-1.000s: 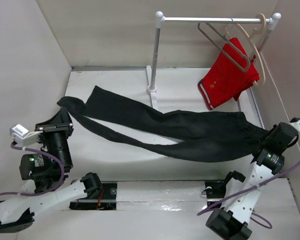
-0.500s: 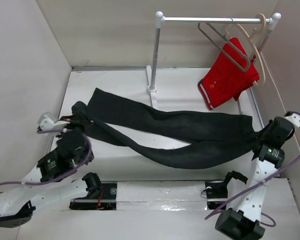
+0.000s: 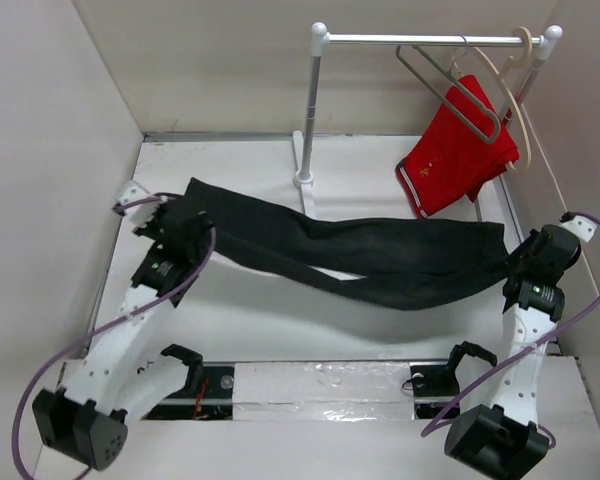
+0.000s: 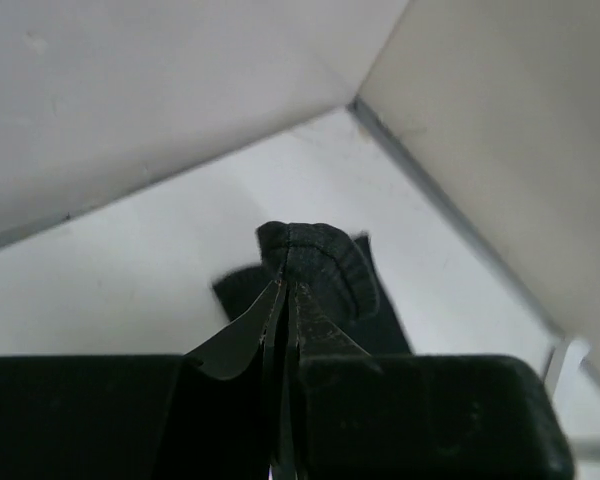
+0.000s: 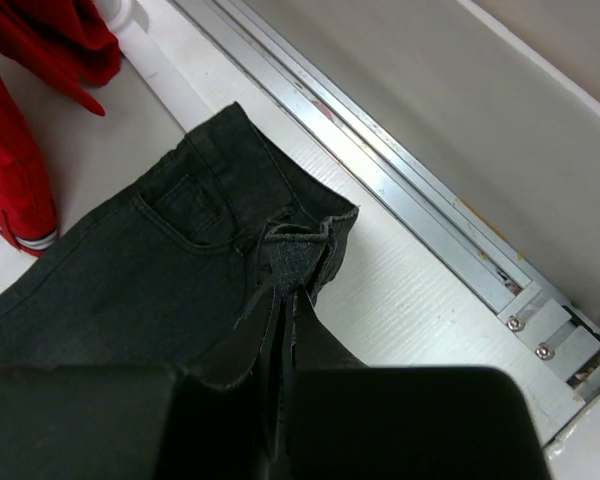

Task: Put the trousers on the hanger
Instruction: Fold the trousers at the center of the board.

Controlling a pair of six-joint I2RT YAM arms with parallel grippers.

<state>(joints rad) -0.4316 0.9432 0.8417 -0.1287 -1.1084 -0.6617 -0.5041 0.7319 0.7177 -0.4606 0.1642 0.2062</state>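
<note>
The left gripper point(image 4: 285, 290) is pinched closed on one ribbed leg cuff of the long black soft-fabric trousers point(image 3: 380, 262), at the 9 o'clock side of the white table point(image 3: 230, 325). The right gripper point(image 5: 285, 285) is clamped on the waistband beside a pocket, at 3 o'clock. The garment's long axis runs from 9 to 3 o'clock, with the waist pointing to 3 and the cuffs to 9. The two legs overlap mid-span. The thin grey metal hanger point(image 3: 450, 88) hangs from the white rail point(image 3: 420, 40) at 1 o'clock, apart from the trousers and just beside the cream hanger point(image 3: 517, 100) carrying red shorts point(image 3: 455, 155).
</note>
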